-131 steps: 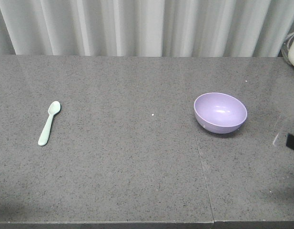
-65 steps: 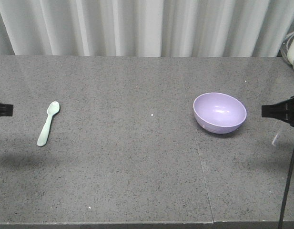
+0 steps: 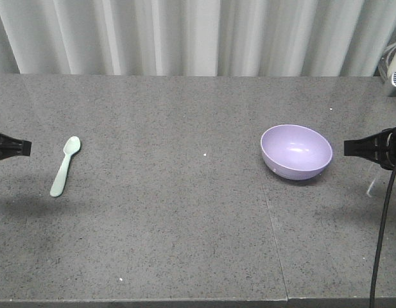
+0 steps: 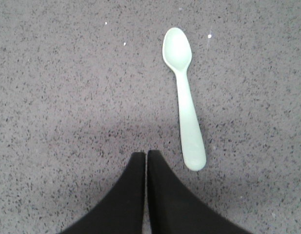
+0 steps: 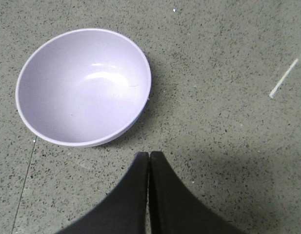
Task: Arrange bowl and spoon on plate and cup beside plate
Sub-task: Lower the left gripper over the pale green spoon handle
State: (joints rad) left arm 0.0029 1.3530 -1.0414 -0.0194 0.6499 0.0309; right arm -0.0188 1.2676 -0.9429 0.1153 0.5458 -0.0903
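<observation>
A pale mint-green spoon [image 3: 65, 165] lies flat on the grey stone table [image 3: 185, 212] at the left, its scoop end away from me. My left gripper [image 3: 25, 147] hovers shut just left of it; the left wrist view has the spoon [image 4: 184, 97] lying right of the shut left gripper [image 4: 146, 153]. The lavender bowl [image 3: 296, 151] stands upright and empty at the right. My right gripper [image 3: 347, 147] is shut a little to the right of it; in the right wrist view the bowl [image 5: 84, 87] sits ahead and left of the right gripper [image 5: 149, 154]. Plate and cup are out of view.
White curtains [image 3: 198, 35] hang behind the table's far edge. A pale rounded object [image 3: 395, 67] sits at the far right corner. A black cable [image 3: 384, 237] drops from the right arm. A short white streak [image 5: 283, 85] marks the table right of the bowl.
Both arms have come into view from the sides: the left gripper moved in toward the spoon, the right gripper toward the bowl. Spoon and bowl have stayed put.
</observation>
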